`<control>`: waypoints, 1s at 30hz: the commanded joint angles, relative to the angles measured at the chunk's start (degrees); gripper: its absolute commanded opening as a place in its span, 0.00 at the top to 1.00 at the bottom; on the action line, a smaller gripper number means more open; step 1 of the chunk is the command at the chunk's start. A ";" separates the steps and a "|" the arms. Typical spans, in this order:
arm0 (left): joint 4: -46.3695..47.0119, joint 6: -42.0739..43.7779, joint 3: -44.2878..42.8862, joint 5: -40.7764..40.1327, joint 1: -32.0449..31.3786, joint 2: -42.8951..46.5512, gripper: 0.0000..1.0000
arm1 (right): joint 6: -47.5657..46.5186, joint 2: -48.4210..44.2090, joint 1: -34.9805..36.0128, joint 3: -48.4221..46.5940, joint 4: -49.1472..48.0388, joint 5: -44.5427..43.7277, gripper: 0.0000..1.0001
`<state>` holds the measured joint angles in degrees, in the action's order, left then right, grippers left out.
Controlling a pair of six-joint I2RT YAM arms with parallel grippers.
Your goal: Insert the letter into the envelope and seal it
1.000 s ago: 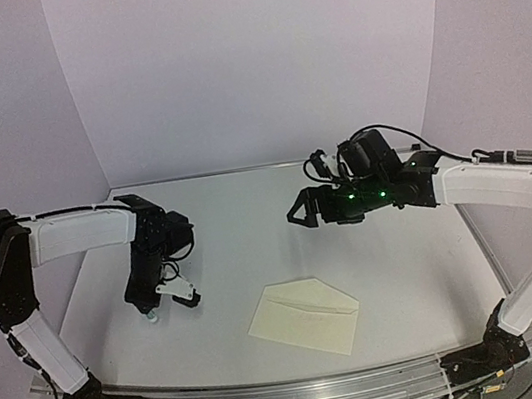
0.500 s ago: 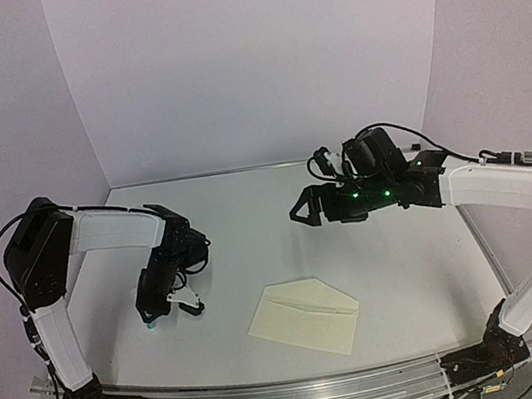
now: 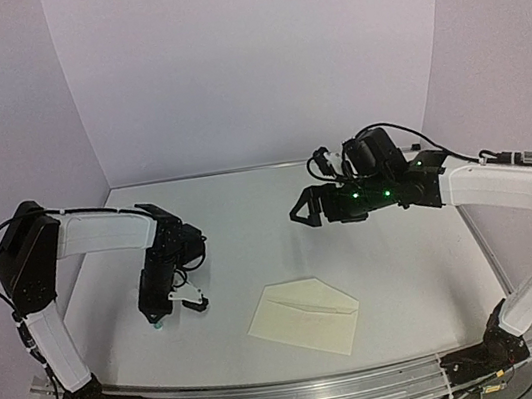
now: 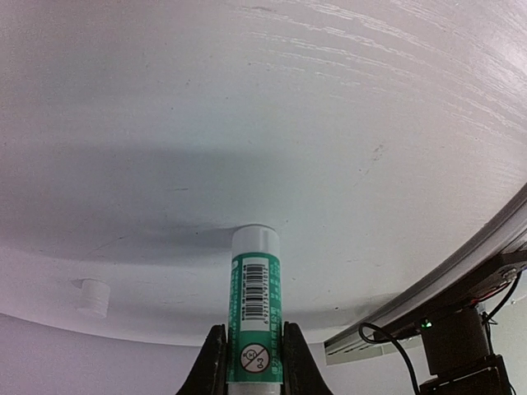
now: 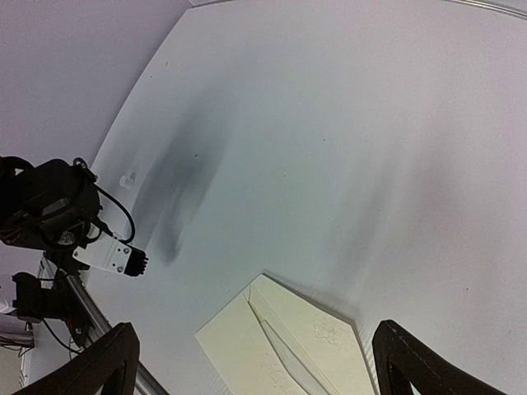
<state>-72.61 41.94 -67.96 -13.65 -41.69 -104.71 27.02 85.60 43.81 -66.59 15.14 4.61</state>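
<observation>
Cream envelope (image 3: 305,317) lies long-axis crosswise on the counter (image 3: 249,222), right of the nearer left fingers (image 4: 212,370), which clamp a glue stick (image 4: 255,313) tip-down; right fingers (image 5: 107,362) hover wide open, empty, behind it.

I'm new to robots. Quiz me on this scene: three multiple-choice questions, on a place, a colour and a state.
1. Where is the envelope? A) flat on the table, between the arms; B) against the back wall; C) in the right jaws.
2. The tube in the left jaws is: A) red; B) green and white; C) blue.
3. The right jaws are: A) shut on the envelope; B) shut, empty; C) wide open, empty.
1 A: the top view shows it lying there. 2 B: seen in the left wrist view. 3 C: nothing sits between them.
</observation>
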 commanded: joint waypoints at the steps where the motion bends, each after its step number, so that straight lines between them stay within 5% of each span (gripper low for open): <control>1: 2.42 -0.35 1.23 2.62 -0.06 3.43 0.84 | -0.92 -0.23 0.03 -1.69 0.07 0.48 0.02; 12: 1.68 -0.09 1.30 4.34 -0.06 3.63 0.59 | -1.57 -0.47 0.03 -1.93 0.07 0.52 0.02; 30: -0.45 1.39 -9.31 11.16 -0.06 4.40 0.46 | 3.32 0.86 -0.31 -1.09 1.00 -1.83 0.02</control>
<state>-72.02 42.12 -72.23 -6.07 -41.69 -103.02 27.82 85.83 43.79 -66.63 15.16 4.22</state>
